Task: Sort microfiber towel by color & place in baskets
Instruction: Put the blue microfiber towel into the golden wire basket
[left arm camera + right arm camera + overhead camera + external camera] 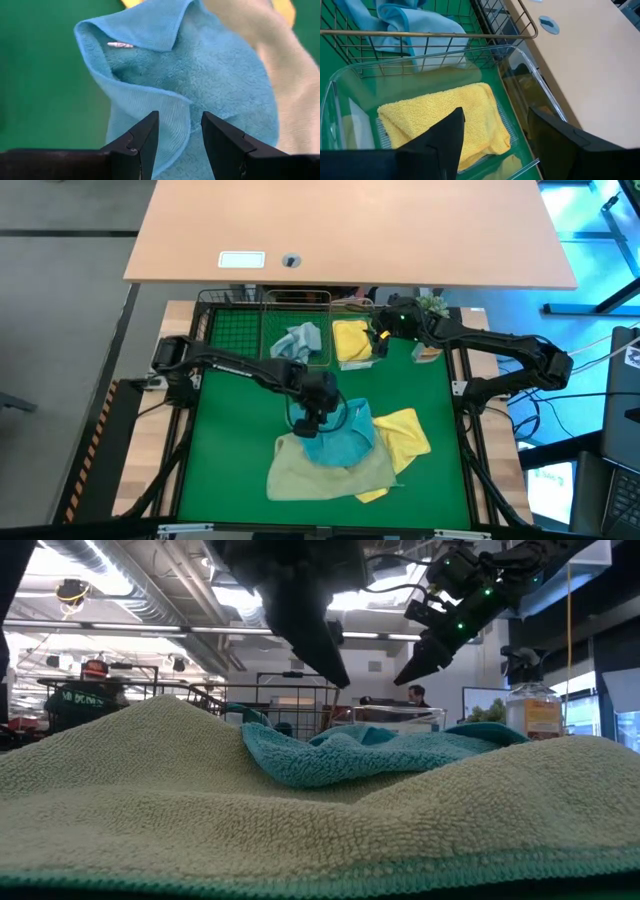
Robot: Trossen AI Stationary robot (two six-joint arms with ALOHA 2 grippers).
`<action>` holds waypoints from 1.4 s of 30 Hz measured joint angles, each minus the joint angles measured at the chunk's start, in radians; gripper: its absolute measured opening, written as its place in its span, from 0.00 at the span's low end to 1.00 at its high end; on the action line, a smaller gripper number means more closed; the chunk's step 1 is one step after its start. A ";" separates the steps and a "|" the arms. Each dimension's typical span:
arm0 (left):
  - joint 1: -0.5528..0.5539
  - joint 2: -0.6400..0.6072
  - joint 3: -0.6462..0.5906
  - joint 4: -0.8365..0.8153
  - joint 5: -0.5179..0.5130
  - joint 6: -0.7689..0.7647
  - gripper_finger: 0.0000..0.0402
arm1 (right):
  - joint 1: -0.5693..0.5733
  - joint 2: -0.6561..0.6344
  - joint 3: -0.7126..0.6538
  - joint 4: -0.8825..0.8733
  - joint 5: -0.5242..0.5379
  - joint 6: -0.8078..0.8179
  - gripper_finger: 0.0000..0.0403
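The left end effector (318,420) sits just left of centre in the high view, directly above the teal towel (340,435). In the left wrist view its fingers stand apart, with a raised fold of the teal towel (165,95) lying in line with the gap; nothing is clamped yet. This alignment suits a pinch on the fold, which would lift the single towel clear of the pile.

The teal towel rests on top of a pale green towel (325,470) in the lower centre of the high view, with a yellow towel (405,432) touching the pile on its right. The top layer is therefore the logical first pick.

Along the upper centre stand the baskets. The black basket (225,330), at the left, shows no towel. The copper basket (297,305) beside it holds a light blue towel (300,340). Next right, a clear-walled basket (362,362) holds a folded yellow towel (350,340), so colours are already being separated.

The right end effector (380,338), at upper centre-right, hovers over that yellow towel basket. In the right wrist view its fingers are spread wide and empty above the folded yellow towel (445,120), consistent with a completed release.

The bench (430,380) is covered in green.
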 joint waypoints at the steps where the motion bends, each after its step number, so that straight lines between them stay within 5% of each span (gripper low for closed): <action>1: 0.004 0.005 0.000 0.009 0.014 0.000 0.36 | 0.010 0.000 0.000 0.000 0.001 0.000 0.54; 10: 0.001 0.062 0.000 0.010 -0.027 0.029 0.36 | 0.167 -0.031 0.002 0.005 0.035 0.000 0.54; 18: -0.001 0.197 0.000 0.036 -0.123 0.029 0.36 | 0.358 -0.097 0.002 0.005 0.174 -0.001 0.54; 27: 0.006 0.277 0.007 0.072 -0.120 0.023 0.34 | 0.517 -0.171 0.002 -0.052 0.307 0.027 0.54; 42: 0.006 0.255 0.002 0.082 -0.158 -0.024 0.02 | 0.695 -0.296 0.001 -0.351 0.335 0.355 0.54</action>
